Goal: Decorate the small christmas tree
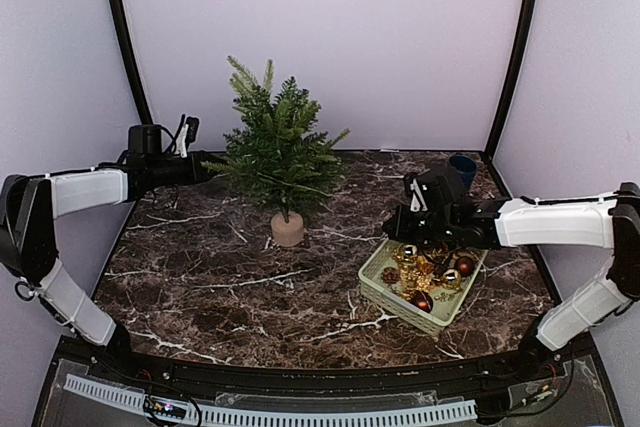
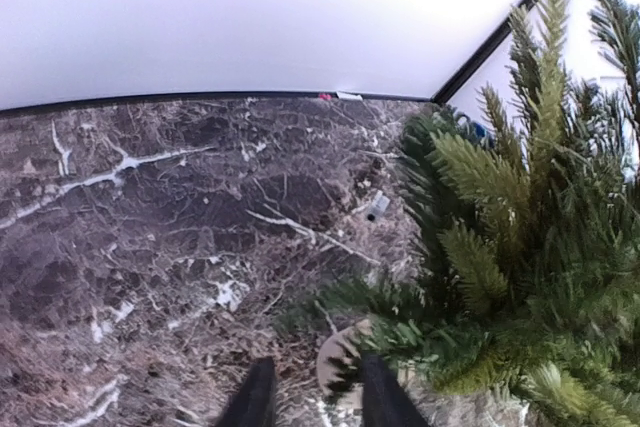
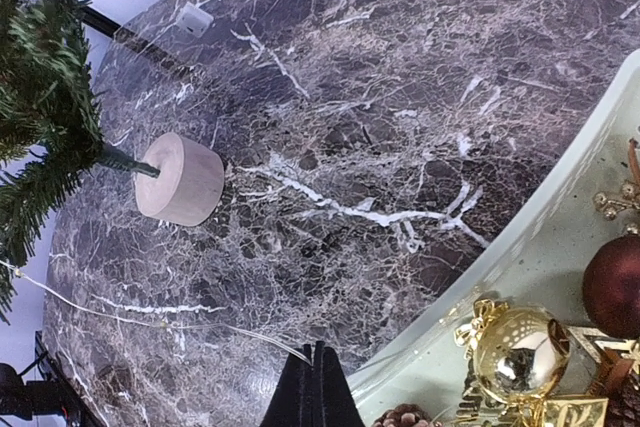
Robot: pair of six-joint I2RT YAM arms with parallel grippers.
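From above, the left gripper (image 1: 205, 169) sits among the left branches of the small christmas tree (image 1: 278, 147), and the right gripper (image 1: 393, 228) hangs over the basket (image 1: 395, 305). Left wrist: jaws released, tree just ahead-right. Right wrist: jaws clenched on a thin wire from the tree, basket beside them on the right.

**A dark stone table in a pale room**

Dark brown table top (image 1: 200, 277), like marble, crossed all over by thin white lines. Shines a little under soft, even light. Ends at the near side in a curved black rim (image 1: 300, 375), with a long white strip of small slots (image 1: 280, 415) just below. Plain back wall (image 1: 380, 37) right behind the far edge, very pale, almost white with a hint of purple. Same pale colour on the left wall (image 1: 50, 67) and the right wall (image 1: 590, 77). Thin black bar in the left back corner (image 1: 122, 37) and another in the right back corner (image 1: 515, 47), both rising from the table and leaning a bit. Looks brightest high up on the back wall.
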